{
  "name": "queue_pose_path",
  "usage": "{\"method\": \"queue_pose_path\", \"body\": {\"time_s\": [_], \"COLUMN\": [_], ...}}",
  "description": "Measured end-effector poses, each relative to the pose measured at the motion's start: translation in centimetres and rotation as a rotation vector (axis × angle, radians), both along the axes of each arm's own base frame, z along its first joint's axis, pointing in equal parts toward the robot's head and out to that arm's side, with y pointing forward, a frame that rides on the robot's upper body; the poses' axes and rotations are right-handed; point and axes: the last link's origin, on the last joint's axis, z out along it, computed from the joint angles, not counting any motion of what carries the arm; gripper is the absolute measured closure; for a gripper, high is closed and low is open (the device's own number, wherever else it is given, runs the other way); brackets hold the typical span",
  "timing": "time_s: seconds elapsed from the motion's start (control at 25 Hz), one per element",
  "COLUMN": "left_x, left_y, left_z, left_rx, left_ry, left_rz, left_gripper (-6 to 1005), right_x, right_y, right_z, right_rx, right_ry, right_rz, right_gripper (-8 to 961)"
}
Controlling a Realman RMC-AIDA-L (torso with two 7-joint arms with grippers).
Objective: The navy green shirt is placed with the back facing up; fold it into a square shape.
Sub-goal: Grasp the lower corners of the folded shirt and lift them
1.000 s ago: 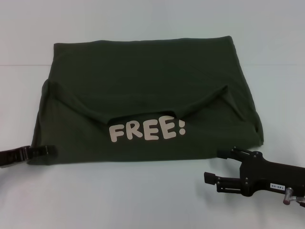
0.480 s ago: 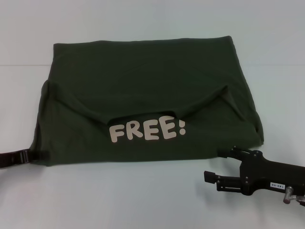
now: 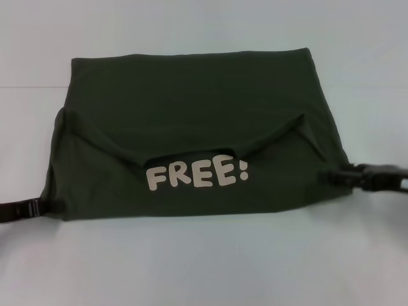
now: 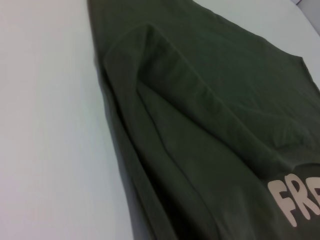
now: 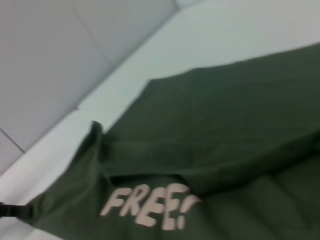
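The large dark olive-green cloth shirt (image 3: 191, 134), printed with cream "FREE!" lettering (image 3: 196, 174), was laid partly folded at the middle of the pale tabletop (image 3: 204, 268), its sleeves and collar turned inward so that a broad rectangle was formed. The left pincer (image 3: 54, 206) was set at the near left corner of the cloth and the right pincer (image 3: 331, 176) at the near right edge, presumably so that both corners could be lifted together for the next fold. The left pincer was clenched on the fabric; whether the right pincer was clenched on it could not be told.
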Motion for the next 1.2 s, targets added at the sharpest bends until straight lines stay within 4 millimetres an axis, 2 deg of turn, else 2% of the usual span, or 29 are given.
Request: {"method": "queue_pose_path", "body": {"time_s": [0.2,0.52,0.84,1.2], "left_x": [0.3,0.5,0.5,0.4], "left_y": [0.2,0.3,0.4,0.4], "left_z": [0.0,-0.1,0.3,0.3], "left_rx": [-0.005,-0.01,-0.005,-0.004], "left_ry": [-0.007,-0.01,-0.007,-0.006], "left_rz": [-0.012,-0.019,-0.02,-0.019], "left_gripper": [971,971,970,970], "right_x": [-1.7,-3.6,-4.3,-3.9], "right_y": [3.2,5.5,6.0,5.3], "right_z": [3.2,3.1,2.5,0.8], "right_rx": [-0.093,-0.199,-0.23,-0.275], "right_ry": [-0.072,-0.246,-0.303,-0.311], "right_rz": [-0.177,-0.311,-0.332,-0.338], "right_gripper": [68,73,78,84]}}
